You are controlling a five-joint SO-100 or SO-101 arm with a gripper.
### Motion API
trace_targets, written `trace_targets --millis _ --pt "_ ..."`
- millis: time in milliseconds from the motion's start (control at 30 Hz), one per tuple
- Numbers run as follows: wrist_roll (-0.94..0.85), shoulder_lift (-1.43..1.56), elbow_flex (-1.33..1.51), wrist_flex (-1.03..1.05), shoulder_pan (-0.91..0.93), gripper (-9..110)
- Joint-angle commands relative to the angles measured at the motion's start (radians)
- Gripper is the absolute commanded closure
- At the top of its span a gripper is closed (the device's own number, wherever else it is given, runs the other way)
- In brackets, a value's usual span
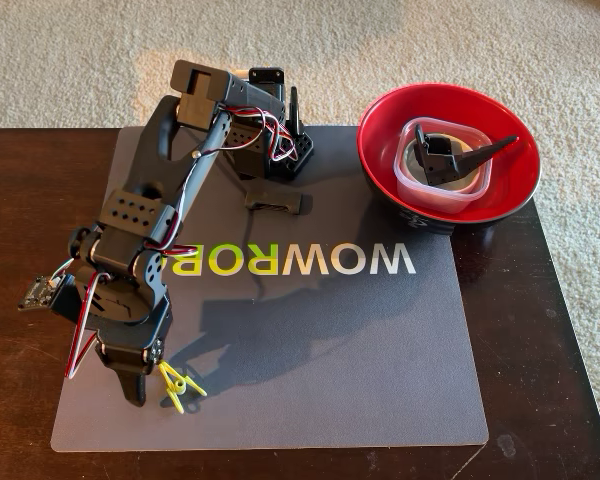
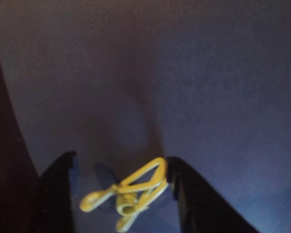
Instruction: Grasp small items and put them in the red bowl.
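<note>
A yellow clip [image 1: 180, 386] lies on the grey mat [image 1: 380, 350] near its front left corner. My gripper [image 1: 155, 385] is down at the mat around the clip. In the wrist view the yellow clip [image 2: 131, 191] sits between the two black fingers of the gripper [image 2: 121, 158], touching the right finger [image 2: 194, 194], with a small gap to the left one. The jaws stand open. The red bowl [image 1: 380, 150] is at the back right and holds a clear square tub [image 1: 475, 180] with a black angular bracket [image 1: 445, 155] in it. A dark ribbed block [image 1: 276, 201] lies on the mat near the arm's base.
The arm's base [image 1: 280, 150] stands at the back middle of the mat, and the arm folds over the left side. The mat lies on a dark wooden table [image 1: 550, 330]; beige carpet lies beyond the table's back and right edges.
</note>
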Motion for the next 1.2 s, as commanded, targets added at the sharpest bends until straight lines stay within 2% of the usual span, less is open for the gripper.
trace_targets --millis 0,300,733,933,1133,1167 --pt "0.0 0.002 -0.031 0.017 -0.048 78" --pt "-0.002 -0.055 -0.029 0.034 -0.087 78" --pt "0.224 -0.066 -0.049 0.034 -0.218 73" --pt "0.201 -0.061 -0.051 0.057 -0.19 84" --pt "0.167 -0.051 -0.054 0.071 -0.127 85" --pt "0.164 -0.049 -0.054 0.071 -0.121 88"
